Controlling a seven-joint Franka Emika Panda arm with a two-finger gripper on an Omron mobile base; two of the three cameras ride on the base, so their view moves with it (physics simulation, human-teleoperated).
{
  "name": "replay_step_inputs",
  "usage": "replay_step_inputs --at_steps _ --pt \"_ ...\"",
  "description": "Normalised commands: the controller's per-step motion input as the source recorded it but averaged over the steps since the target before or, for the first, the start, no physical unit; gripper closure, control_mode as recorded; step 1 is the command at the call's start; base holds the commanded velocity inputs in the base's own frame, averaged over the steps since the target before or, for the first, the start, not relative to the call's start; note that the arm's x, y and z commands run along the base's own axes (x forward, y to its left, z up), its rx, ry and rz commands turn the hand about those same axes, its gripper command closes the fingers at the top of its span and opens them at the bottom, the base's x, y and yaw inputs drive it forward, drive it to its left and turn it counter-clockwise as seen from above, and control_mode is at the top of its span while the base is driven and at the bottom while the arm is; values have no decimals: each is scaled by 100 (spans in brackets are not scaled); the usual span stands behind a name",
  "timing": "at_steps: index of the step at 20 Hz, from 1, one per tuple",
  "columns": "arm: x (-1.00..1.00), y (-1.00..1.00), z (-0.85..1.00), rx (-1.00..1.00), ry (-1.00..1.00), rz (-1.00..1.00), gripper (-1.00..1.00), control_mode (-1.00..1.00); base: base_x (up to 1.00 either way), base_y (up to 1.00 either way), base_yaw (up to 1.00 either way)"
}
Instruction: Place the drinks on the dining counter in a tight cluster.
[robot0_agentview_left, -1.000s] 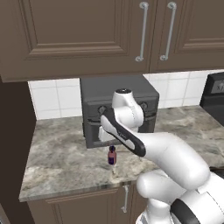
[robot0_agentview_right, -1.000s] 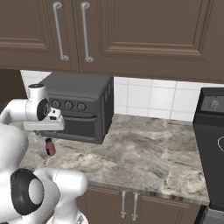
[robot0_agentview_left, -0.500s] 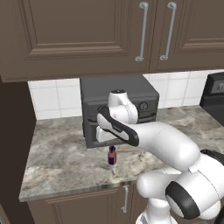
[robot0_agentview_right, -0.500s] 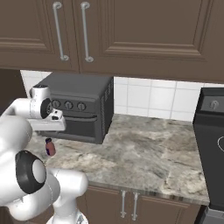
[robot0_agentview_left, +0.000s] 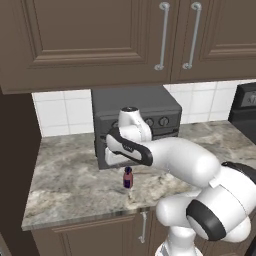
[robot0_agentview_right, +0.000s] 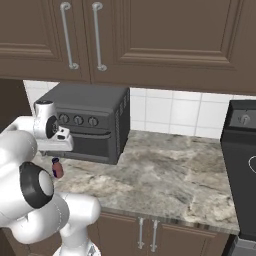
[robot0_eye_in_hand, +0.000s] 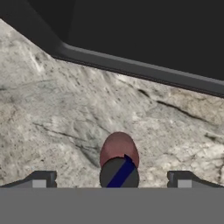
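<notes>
The small squat reddish-brown bottle (robot0_agentview_left: 128, 178) stands upright on the stone counter (robot0_agentview_left: 70, 192) in front of the grey toaster oven, near the front edge. From the right it shows as the same bottle (robot0_agentview_right: 57, 168) below my hand. My gripper (robot0_eye_in_hand: 111, 180) hangs open just above it. In the hand view the bottle's dark cap (robot0_eye_in_hand: 119, 174) lies midway between the two spread fingertips (robot0_eye_in_hand: 41, 179). Nothing is held. The white bottle, the wine bottle and the dining counter are out of view.
The grey toaster oven (robot0_agentview_left: 135, 117) stands close behind the bottle, and its lower front edge (robot0_eye_in_hand: 140, 68) runs across the hand view. Brown upper cabinets (robot0_agentview_left: 100, 40) hang overhead. A black stove (robot0_agentview_right: 242, 165) borders the counter on the right.
My arm has swung and folded in closer to the toaster oven, bringing the hand over the bottle. The bottle has stayed in place.
</notes>
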Motion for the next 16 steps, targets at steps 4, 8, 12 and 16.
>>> replay_step_inputs --at_steps 4,8,12,16 --pt "10 0 0 0 0 0 -100 -100 0 0 0" --pt "-6 -6 -3 0 0 -1 -100 -100 0 0 0" --pt "-16 -13 -7 0 0 -3 -100 -100 0 0 0" --pt "0 -4 -4 0 0 -1 -100 -100 0 0 0"
